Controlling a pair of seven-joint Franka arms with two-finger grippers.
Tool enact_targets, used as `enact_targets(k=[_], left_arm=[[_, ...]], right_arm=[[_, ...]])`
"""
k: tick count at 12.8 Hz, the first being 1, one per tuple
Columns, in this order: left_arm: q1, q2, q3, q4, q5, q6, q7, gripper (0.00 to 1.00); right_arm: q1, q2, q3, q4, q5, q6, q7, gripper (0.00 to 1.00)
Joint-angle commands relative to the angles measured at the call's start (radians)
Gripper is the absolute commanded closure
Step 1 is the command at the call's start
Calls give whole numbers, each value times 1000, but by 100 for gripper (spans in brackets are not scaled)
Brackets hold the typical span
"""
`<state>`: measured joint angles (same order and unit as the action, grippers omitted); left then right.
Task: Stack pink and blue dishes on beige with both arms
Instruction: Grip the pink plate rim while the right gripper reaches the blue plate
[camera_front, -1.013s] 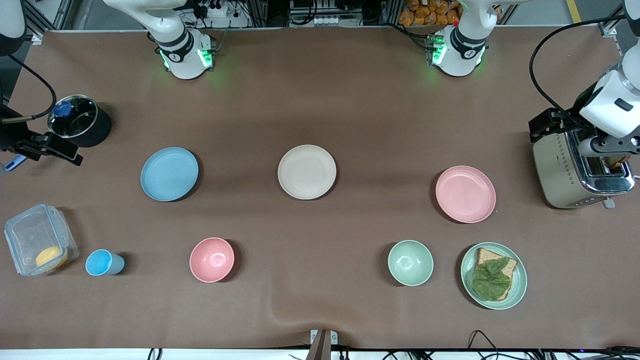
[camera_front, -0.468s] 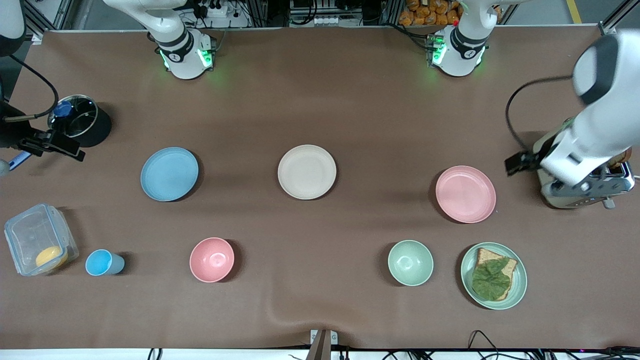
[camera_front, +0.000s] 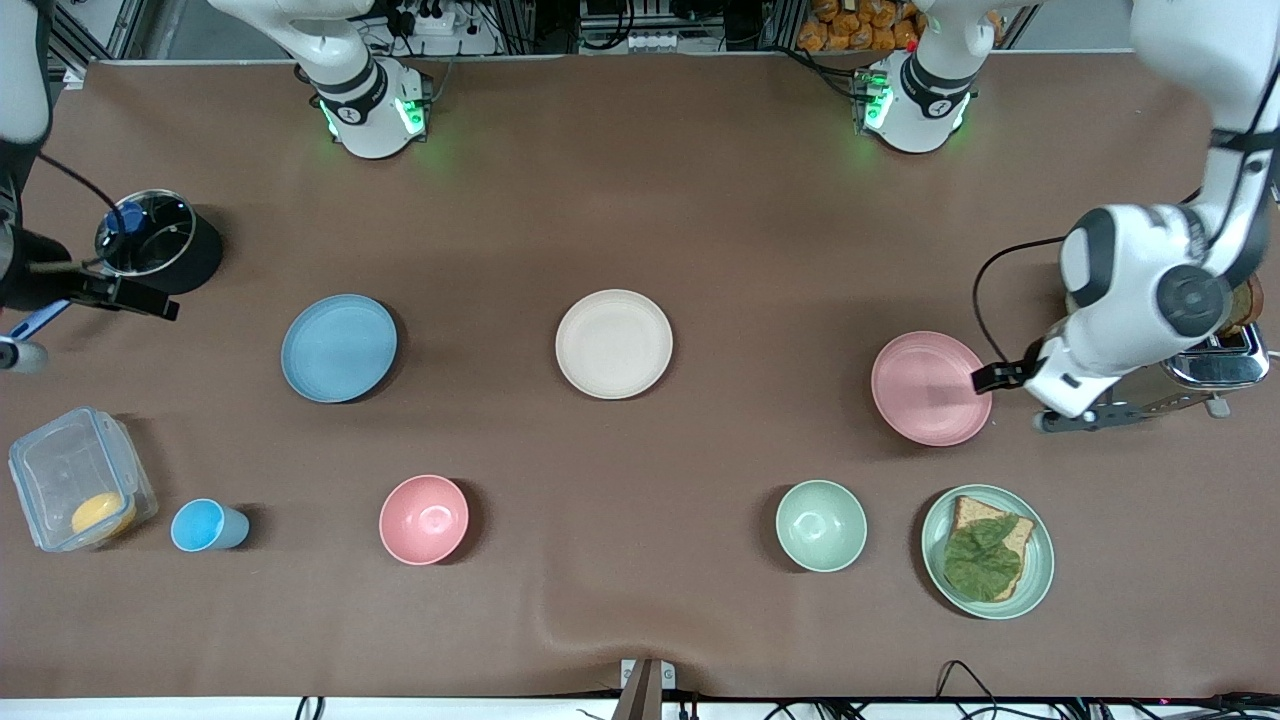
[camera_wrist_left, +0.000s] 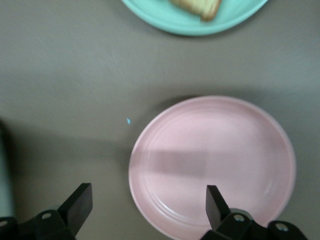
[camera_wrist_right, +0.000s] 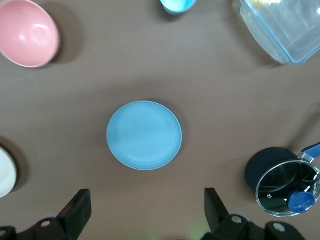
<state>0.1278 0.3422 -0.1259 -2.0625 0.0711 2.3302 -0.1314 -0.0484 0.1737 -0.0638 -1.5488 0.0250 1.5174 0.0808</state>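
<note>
Pink plate (camera_wrist_left: 212, 165) under left fingers (camera_wrist_left: 80, 206)

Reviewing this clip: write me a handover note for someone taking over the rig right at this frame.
Left gripper: open, empty, over the edge of the pink plate at the left arm's end.
Right gripper: open, empty, up above the table by the pot, the blue plate in its wrist view.
Beige plate: mid-table between the two, bare.
Done: nothing stacked.
Left: grasp both plates and stack them on the beige plate.
</note>
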Motion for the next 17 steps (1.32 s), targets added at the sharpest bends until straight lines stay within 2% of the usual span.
enact_targets(k=[1,3,6,7,9,12,14,17], left_arm=[[19,52,-6,-8,-24,37,21,0],[29,80,-6,-5,-24,49,21,6],[36,98,-6,-2,-24,49,21,9],[38,103,-6,-2,-24,51,21,15],[42,112,-5,2,-24,51,21,35],[58,126,-6,7,-22,54,26,42],[61,127,-6,13,-19,54,36,69],[62,141,-6,16,-25,54,38,88]], right_arm=[[-37,27,10,-55,0,48,-74,0],[-62,26,10,-149,0,130,-134,0],[-85,20,10,-304,3,280,-182,0],[-85,20,10,-350,3,329,-188,0],[-93,26,10,-419,4,420,-251,0],[-126,55,10,-516,25,555,-341,0],[-151,108,10,-519,73,596,-419,0],[-177,197,12,-517,107,662,-484,0]])
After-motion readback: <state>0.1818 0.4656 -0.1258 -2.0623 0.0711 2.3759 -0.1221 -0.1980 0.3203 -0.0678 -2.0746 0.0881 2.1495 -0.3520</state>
